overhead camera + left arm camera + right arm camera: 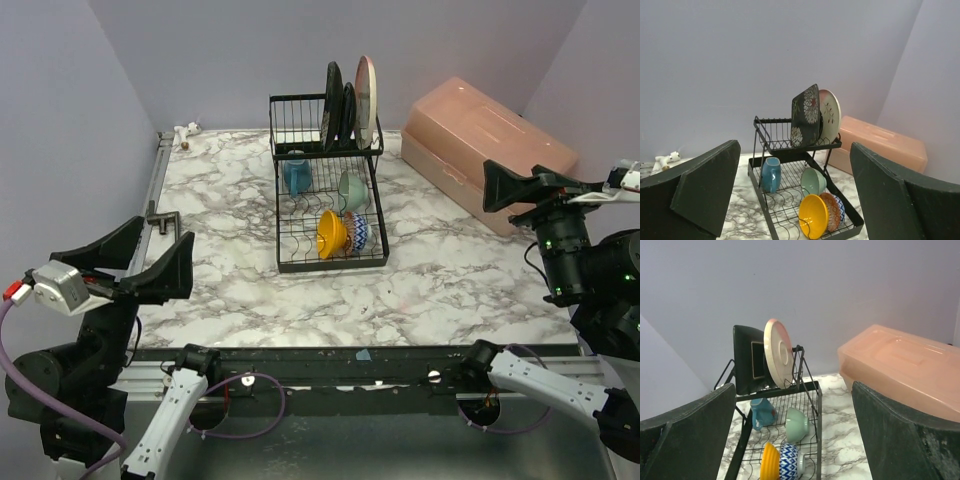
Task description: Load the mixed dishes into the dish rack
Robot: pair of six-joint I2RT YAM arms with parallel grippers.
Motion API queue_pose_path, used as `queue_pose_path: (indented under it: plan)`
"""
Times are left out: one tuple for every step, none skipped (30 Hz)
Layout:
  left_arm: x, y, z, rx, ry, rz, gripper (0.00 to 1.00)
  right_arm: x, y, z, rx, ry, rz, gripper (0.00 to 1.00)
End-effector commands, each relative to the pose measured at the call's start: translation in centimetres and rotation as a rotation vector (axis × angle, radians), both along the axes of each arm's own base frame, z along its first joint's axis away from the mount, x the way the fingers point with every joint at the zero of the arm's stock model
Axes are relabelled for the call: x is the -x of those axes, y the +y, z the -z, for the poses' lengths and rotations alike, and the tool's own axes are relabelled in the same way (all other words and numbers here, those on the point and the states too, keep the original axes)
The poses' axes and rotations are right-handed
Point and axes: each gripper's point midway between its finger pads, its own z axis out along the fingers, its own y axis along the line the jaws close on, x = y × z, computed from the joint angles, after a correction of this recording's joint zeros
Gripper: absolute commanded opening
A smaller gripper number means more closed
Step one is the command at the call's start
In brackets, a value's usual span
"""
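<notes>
We record the dish rack [279, 225] at mid-table. The black square patterned plate [332, 105], black round plate [348, 112] and beige-pink round plate [365, 100] stand in its raised rear section. The mug [296, 175], mint-green bowl [354, 189], orange bowl [331, 233] and small red-patterned bowl [358, 231] sit in the lower slots. The left gripper [135, 262] and right gripper [525, 195] are well apart from the rack, jaws spread wide and empty.

Robot lab test cell dressed as a kitchen counter; plain lilac wall panels [60, 120] box in a marble-print tabletop [230, 200]; dark rail [330, 370] runs along the near edge with the left arm [170, 410] and right arm [545, 382] bolted to it; purple cables [20, 370] hang loose; kitchen props: black wire dish rack [300, 262], pink plastic box [490, 150].
</notes>
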Motion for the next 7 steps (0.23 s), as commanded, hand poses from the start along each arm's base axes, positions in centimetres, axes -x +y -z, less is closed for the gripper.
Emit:
queue_pose_path:
  plan:
    - [-0.2,0.8,-0.2,-0.029,-0.003,-0.053,0.94,0.1,-0.8,-0.8,-0.039,-0.023,0.031,1.0]
    - [-0.3,0.9,-0.3,-0.039,-0.001,-0.064,0.94,0.1,-0.8,-0.8,-0.043,-0.028,0.03,1.0]
    - [-0.4,1.1,-0.3,-0.044,0.002,-0.075,0.94,0.0,-0.8,-0.8,-0.04,-0.029,0.036,1.0]
    - [-0.4,1.2,-0.6,-0.051,0.001,-0.084,0.94,0.0,-0.8,-0.8,-0.042,-0.029,0.037,1.0]
    - [-0.4,1.3,-0.8,-0.056,-0.002,-0.089,0.94,0.1,-0.7,-0.9,-0.044,-0.034,0.032,1.0]
    - [-0.4,1.4,-1.0,-0.061,-0.005,-0.096,0.94,0.1,-0.6,-1.1,-0.042,-0.043,0.022,1.0]
    - [-0.3,1.5,-1.3,-0.064,-0.011,-0.101,0.94,0.1,-0.4,-1.2,-0.039,-0.054,0.011,1.0]
